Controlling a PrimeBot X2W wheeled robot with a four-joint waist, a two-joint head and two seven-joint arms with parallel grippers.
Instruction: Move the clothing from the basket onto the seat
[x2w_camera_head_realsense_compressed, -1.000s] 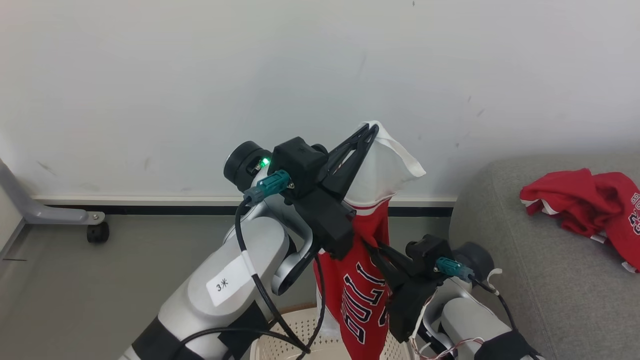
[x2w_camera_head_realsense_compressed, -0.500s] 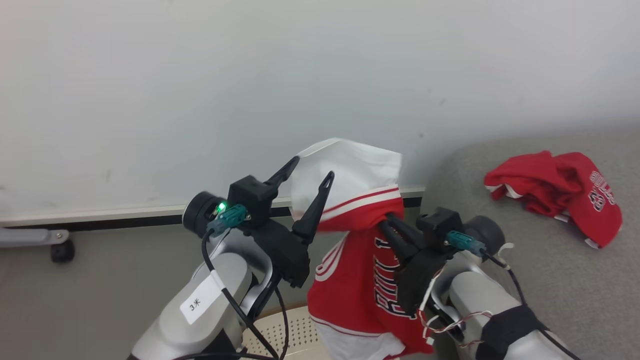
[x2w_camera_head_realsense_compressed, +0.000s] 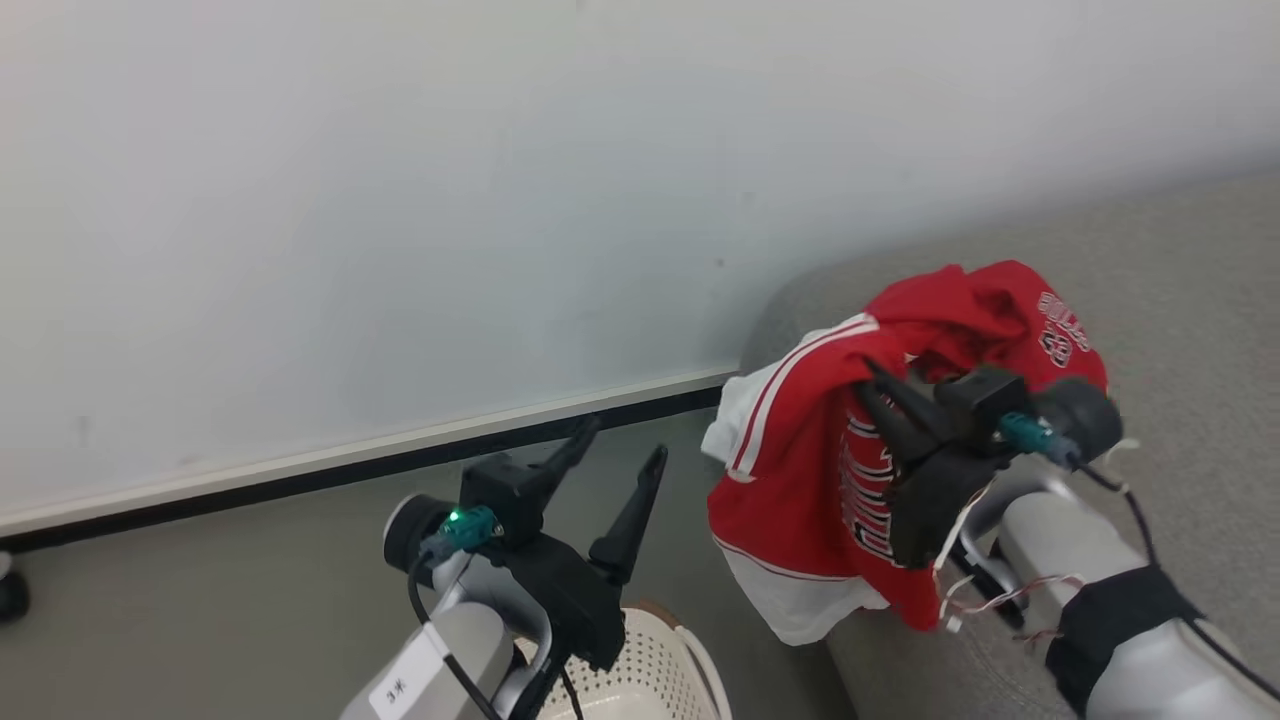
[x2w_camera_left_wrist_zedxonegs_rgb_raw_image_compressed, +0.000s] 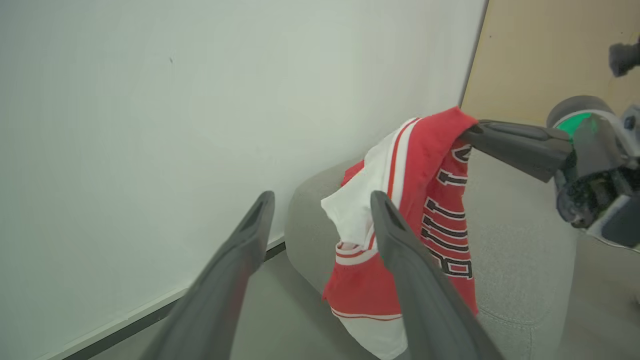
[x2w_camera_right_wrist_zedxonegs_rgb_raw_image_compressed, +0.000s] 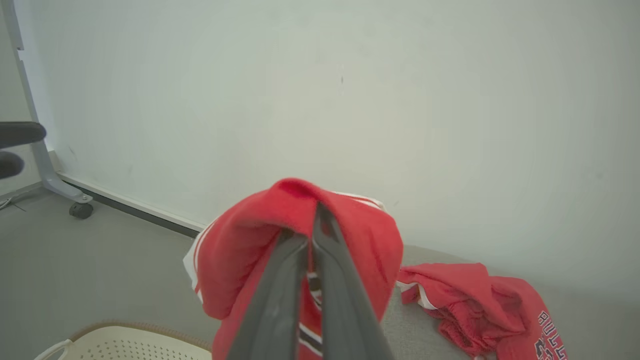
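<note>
Carry step: clothing (x2w_camera_head_realsense_compressed: 790, 470) clear of basket (x2w_camera_head_realsense_compressed: 665, 665), hanging at left end of seat (x2w_camera_head_realsense_compressed: 1180, 290).
Right gripper (x2w_camera_head_realsense_compressed: 872, 392) clenched on a top fold of the clothing, lower hem draped against the seat's rounded left edge, near a second red piece (x2w_camera_right_wrist_zedxonegs_rgb_raw_image_compressed: 480, 300) lying farther right on the seat. Left gripper (x2w_camera_head_realsense_compressed: 622, 440) spread wide, empty, above the basket at near left, apart from the fabric. Next, by judgement: advance right over the seat, lower, then unclench; likely slide off the edge if dropped here.

Dark white-edged "BULL" lettering on the red clothing (x2w_camera_right_wrist_zedxonegs_rgb_raw_image_compressed: 500, 315); "3米" on the white label (x2w_camera_head_realsense_compressed: 396, 688) of the left forearm (x2w_camera_head_realsense_compressed: 462, 640)
</note>
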